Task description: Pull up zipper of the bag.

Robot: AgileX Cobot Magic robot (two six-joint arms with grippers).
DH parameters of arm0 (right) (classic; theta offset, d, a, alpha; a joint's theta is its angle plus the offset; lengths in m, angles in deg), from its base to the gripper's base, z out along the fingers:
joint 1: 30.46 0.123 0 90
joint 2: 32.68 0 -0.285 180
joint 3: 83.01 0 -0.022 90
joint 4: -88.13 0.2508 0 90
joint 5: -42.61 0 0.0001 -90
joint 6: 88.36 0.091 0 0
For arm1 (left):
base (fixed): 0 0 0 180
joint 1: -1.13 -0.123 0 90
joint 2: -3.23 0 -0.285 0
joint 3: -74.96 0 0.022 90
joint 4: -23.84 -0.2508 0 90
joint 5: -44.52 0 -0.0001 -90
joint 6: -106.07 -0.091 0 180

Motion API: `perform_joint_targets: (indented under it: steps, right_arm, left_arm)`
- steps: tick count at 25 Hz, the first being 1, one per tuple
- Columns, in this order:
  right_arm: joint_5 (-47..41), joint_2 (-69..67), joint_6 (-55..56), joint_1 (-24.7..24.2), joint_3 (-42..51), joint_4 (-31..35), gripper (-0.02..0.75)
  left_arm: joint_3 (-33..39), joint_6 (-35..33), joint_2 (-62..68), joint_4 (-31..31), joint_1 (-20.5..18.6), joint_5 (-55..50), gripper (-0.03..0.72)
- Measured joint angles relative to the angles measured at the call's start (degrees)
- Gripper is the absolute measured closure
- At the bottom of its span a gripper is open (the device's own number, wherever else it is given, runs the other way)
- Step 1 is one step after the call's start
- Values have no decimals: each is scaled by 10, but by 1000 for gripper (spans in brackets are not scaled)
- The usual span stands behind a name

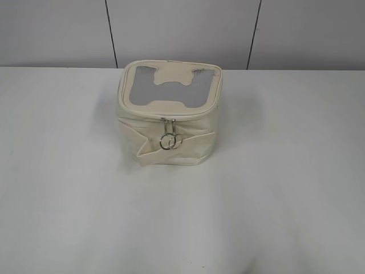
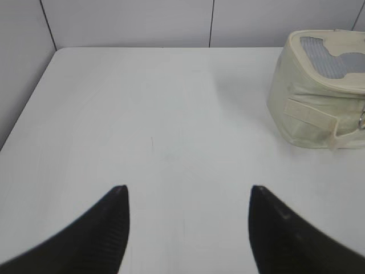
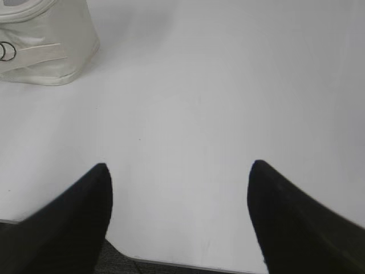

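The cream bag point(image 1: 169, 111) stands upright on the white table, toward the back middle. Its grey mesh top with a cream bone-shaped patch faces up. The zipper point(image 1: 169, 116) runs around the top rim, and its silver pulls with round rings point(image 1: 170, 140) hang down the front over the strap band. The bag also shows in the left wrist view point(image 2: 319, 97) at the upper right and in the right wrist view point(image 3: 45, 48) at the upper left. My left gripper point(image 2: 188, 191) is open and empty, well short of the bag. My right gripper point(image 3: 179, 165) is open and empty near the table's front edge.
The white table point(image 1: 274, 188) ends at a grey panelled wall point(image 1: 182, 28) behind the bag. The left wrist view shows the table's left edge point(image 2: 25, 108). The right wrist view shows the front edge point(image 3: 171, 264) with dark floor below.
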Motion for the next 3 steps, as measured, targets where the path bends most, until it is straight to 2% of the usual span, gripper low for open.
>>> perform_joint_targets:
  steps: [3]
  right_arm:
    - [0,0,0,0,0,0,160]
  left_arm:
    - [0,0,0,0,0,0,182]
